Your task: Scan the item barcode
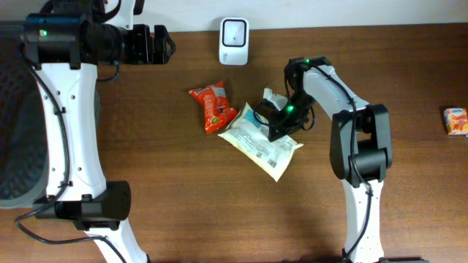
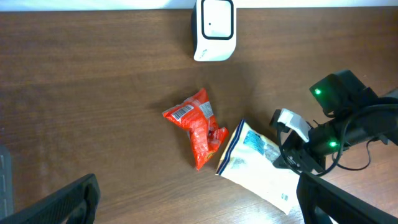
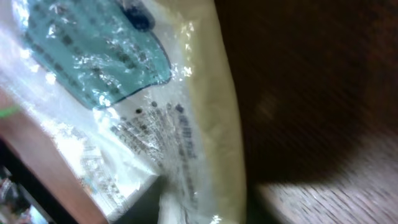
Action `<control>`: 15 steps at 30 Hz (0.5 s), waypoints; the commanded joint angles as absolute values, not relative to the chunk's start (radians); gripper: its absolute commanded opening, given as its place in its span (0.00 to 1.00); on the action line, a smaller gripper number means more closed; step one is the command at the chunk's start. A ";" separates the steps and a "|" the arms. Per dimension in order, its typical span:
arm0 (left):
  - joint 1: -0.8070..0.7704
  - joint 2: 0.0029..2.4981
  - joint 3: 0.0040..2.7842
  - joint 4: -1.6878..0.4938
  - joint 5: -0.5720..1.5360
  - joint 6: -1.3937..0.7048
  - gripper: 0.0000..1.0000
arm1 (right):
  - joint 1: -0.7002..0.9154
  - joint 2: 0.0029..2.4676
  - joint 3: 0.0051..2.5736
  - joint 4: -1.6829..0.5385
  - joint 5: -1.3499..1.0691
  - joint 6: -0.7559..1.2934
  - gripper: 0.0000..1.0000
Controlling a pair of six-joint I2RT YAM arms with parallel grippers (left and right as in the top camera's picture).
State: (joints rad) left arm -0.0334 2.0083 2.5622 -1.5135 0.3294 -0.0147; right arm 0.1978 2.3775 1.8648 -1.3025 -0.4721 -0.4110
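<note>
My right end effector sits on the white pouch; I can't tell whether it's clamped. Left end effector gapes wide, empty.

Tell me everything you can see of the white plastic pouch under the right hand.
The white glossy plastic pouch carries a teal label patch and small dark print, and is dark-edged at one end. It lies flat and slantwise on the brown wooden table, its film crinkled. Its upper-left corner meets the red crinkled snack packet. The right hand is down on its upper part; whether the hand grips it cannot be told.
</note>
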 commanded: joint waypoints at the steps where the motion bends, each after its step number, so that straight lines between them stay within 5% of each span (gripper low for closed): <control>1: -0.030 1.998 2.568 -1.512 0.333 0.005 0.99 | 0.194 2.362 1.877 -1.288 -0.494 -0.276 0.04; 5: -0.030 1.998 2.568 -1.512 0.333 0.005 0.99 | 0.169 2.360 2.055 -1.356 -0.465 -0.168 0.04; 10: -0.030 1.998 2.568 -1.512 0.333 0.005 0.99 | 0.150 2.360 2.449 -1.536 0.192 0.118 0.04; 15: -0.030 1.998 2.568 -1.512 0.333 0.005 0.99 | 0.151 2.360 2.581 -1.606 0.507 0.239 0.04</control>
